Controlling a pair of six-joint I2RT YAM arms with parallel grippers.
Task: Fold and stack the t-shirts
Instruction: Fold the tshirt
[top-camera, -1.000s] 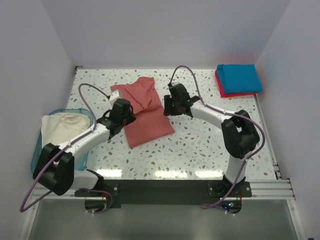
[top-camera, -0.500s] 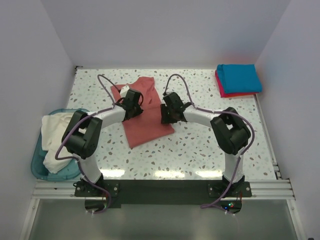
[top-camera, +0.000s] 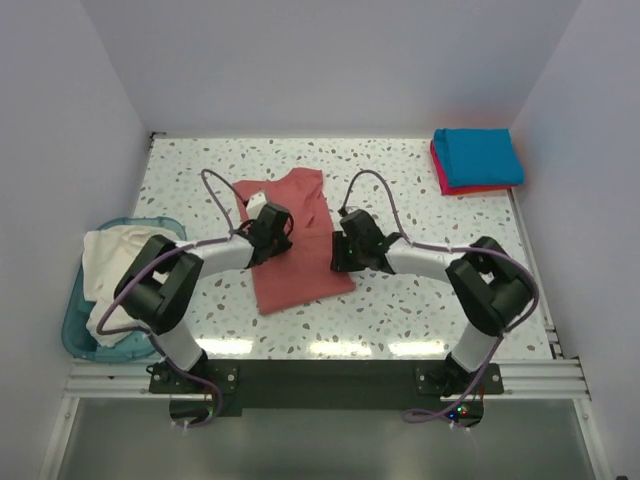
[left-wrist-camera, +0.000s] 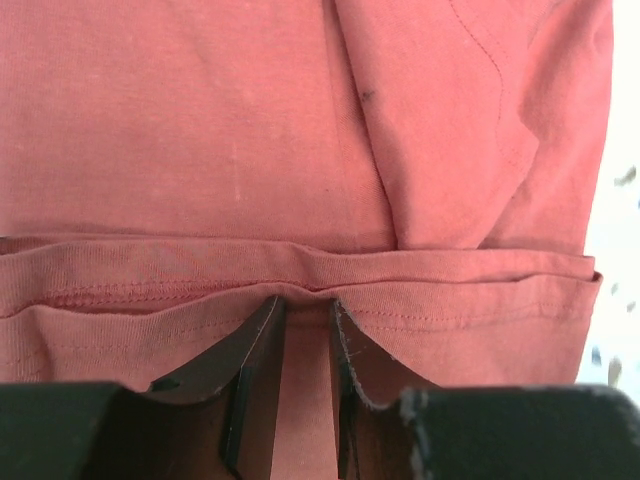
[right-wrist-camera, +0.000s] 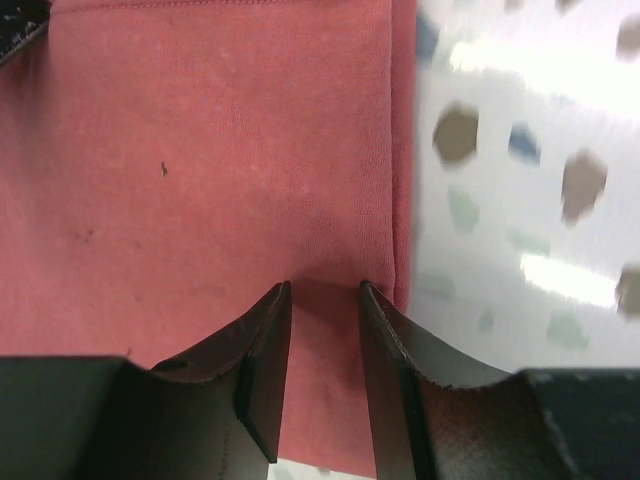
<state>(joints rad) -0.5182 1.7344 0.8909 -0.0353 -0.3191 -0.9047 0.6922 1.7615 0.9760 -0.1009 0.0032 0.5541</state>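
I have the brick-red shirt (top-camera: 297, 262) lying in the middle of the tabletop (top-camera: 190, 165), already narrowed to a long panel with one side flap turned in. My left pincer (left-wrist-camera: 305, 305) is nearly pressed together and pinching the hemmed edge, which tents up over its fingertips. My right pincer (right-wrist-camera: 325, 290) is likewise almost closed on a pinch of cloth just inside the folded edge at the right of its frame.

The teal-blue shirt (top-camera: 480, 153) sits folded on the pinkish-red shirt (top-camera: 449, 185) at the upper right of the overhead frame. The cream-white shirt (top-camera: 112, 262) waits in the bin (top-camera: 74, 330) at the lower left.

I judge this to be mid-fold on the third shirt. Next I should lift both corners together, carry them evenly over the panel, keep the cloth taut, then release squarely so the halves line up.
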